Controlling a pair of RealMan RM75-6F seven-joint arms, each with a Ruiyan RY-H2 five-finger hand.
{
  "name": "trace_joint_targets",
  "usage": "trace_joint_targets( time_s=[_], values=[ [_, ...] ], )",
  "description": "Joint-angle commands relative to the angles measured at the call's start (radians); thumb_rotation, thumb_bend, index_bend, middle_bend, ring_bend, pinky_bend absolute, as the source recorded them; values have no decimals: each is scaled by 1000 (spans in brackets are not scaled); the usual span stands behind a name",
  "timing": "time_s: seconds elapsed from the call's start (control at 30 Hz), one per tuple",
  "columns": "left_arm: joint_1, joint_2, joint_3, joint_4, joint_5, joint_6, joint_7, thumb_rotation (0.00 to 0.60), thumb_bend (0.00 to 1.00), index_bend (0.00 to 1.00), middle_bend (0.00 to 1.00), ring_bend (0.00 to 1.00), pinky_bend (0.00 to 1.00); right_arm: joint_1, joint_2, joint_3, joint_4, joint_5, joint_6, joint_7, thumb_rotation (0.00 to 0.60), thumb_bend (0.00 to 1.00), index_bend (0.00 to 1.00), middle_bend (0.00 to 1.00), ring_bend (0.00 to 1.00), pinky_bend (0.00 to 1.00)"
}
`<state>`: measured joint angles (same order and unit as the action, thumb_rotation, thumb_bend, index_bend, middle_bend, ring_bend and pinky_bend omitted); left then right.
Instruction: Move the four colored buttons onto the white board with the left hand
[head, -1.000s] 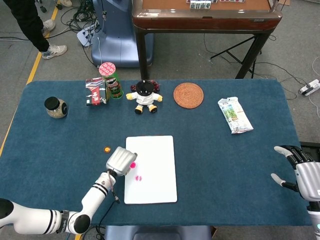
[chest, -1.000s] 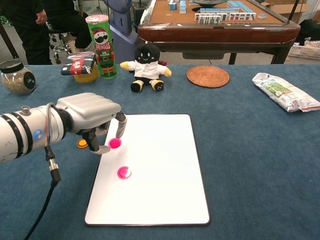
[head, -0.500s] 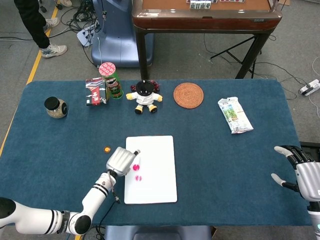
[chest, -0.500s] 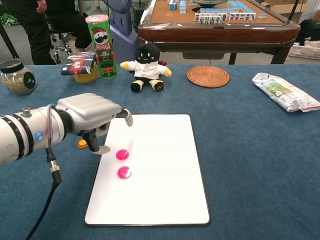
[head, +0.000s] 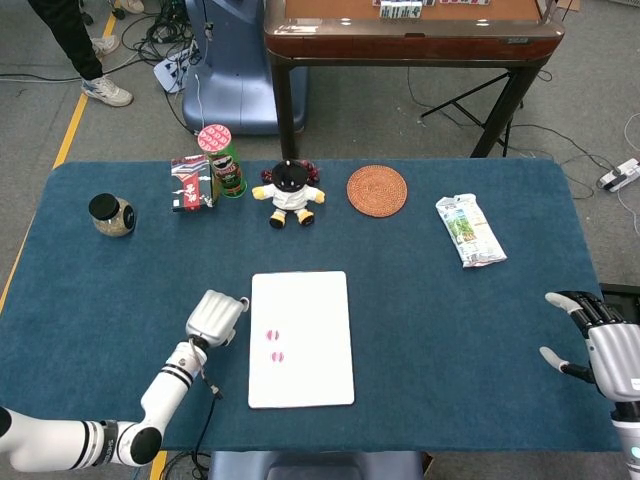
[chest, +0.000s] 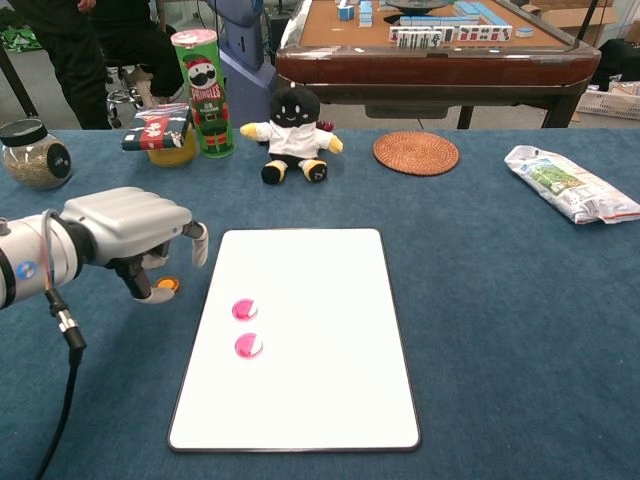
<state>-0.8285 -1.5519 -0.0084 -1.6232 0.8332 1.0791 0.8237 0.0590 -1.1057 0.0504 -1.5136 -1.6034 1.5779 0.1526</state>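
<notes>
The white board (head: 312, 300) (chest: 322, 272) lies flat mid-table. Two pink buttons lie on its left part, one (head: 273, 335) (chest: 243, 309) just above the other (head: 277, 356) (chest: 248, 345). An orange button (chest: 166, 284) sits on the blue cloth left of the board; the head view hides it under my left hand. My left hand (head: 215, 317) (chest: 138, 236) hovers over that orange button, fingers apart and pointing down, holding nothing. My right hand (head: 598, 346) hovers over the table's right edge, fingers spread and empty.
Along the far side stand a glass jar (head: 111, 214), a red box (head: 191, 182), a Pringles can (head: 222, 160), a plush toy (head: 290, 194), a woven coaster (head: 377, 190) and a snack packet (head: 469, 230). A cable hangs from my left wrist.
My left hand let go of the upper pink button on the board, then drew back left off the board to hover over the orange button. The right hand stayed put.
</notes>
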Motion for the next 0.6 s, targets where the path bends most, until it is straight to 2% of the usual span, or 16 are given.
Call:
trace_joint_targets(
  time_s=[0.03,0.3,0.6],
  values=[
    [14,5,13,29,42,-6,-32,600,321,463,1000,1000,1000,1,-1,0,0,0,-2,-2,600,0,255,263,201,352],
    [40,3,26,86,89,-31,-88,600,321,475,1000,1000,1000,2,-2,-1,-2,1,-6,-8,600,0,254,263,201,352],
    [46,-8,16,114,94,-47,-87,600,321,489,1000,1000,1000,3,-2,-2,-3,1,-7,-11,600,0,254,263,201,352]
  ],
)
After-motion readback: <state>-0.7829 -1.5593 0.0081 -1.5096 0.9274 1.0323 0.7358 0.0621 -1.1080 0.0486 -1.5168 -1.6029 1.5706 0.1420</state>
